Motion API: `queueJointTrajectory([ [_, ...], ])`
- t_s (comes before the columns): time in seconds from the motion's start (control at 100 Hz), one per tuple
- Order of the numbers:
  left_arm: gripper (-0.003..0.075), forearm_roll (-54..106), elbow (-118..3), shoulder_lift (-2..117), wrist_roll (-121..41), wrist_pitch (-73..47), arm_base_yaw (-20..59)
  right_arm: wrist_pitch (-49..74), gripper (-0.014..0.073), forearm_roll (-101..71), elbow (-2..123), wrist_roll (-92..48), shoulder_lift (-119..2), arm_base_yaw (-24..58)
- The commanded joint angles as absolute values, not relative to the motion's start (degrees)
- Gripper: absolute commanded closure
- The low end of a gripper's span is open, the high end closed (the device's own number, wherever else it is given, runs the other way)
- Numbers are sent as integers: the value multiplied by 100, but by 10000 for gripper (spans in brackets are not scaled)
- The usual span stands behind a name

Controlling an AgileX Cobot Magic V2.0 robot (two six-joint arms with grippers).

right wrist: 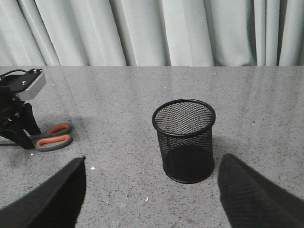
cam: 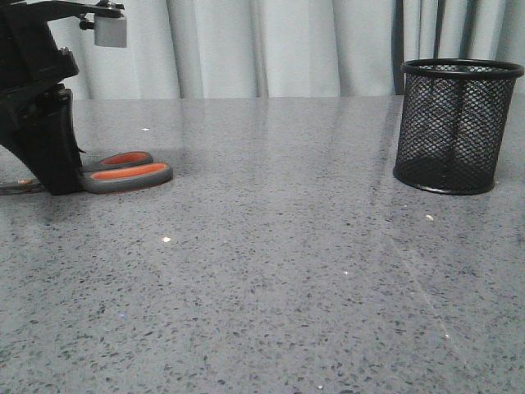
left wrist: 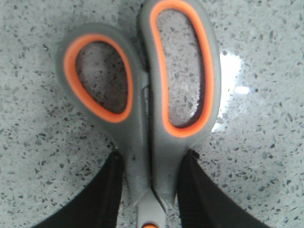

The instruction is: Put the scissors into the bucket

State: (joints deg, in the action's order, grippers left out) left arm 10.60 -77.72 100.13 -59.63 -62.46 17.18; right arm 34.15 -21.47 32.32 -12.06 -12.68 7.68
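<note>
The scissors [cam: 127, 172] lie flat on the grey table at the left, with grey handles and orange-lined loops. My left gripper [cam: 49, 176] is down at the table on them. In the left wrist view its two black fingers press on both sides of the scissors [left wrist: 142, 142] just below the loops, near the pivot, so my left gripper [left wrist: 151, 190] is shut on them. The blades are partly hidden. The black mesh bucket [cam: 455, 127] stands upright at the far right. My right gripper [right wrist: 152, 190] is open and empty, facing the bucket [right wrist: 185, 142]. The scissors [right wrist: 52, 138] lie off to one side of it.
The speckled grey table [cam: 271, 271] runs back to pale curtains [cam: 262, 41]. The left arm's black body with its grey camera block [cam: 110, 31] rises above the scissors. A wide stretch of bare table lies between scissors and bucket.
</note>
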Motion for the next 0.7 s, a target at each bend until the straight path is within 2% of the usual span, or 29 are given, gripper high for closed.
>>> queueJointTrajectory([
  [0.0,730,1254,-7842,9864,-5960,-6105,1726,3053,75,-2280,3349,-1256,-1392,759],
  [0.55,730,1277,-7852,9030,-5960,-5827,1726,3087,75,-2325,3349,-1256,-1392,759],
  [0.69,730,1746,-7852,8661,-5960,-5590,1726,3087,75,-2723,3349,-1402,-1402,759],
])
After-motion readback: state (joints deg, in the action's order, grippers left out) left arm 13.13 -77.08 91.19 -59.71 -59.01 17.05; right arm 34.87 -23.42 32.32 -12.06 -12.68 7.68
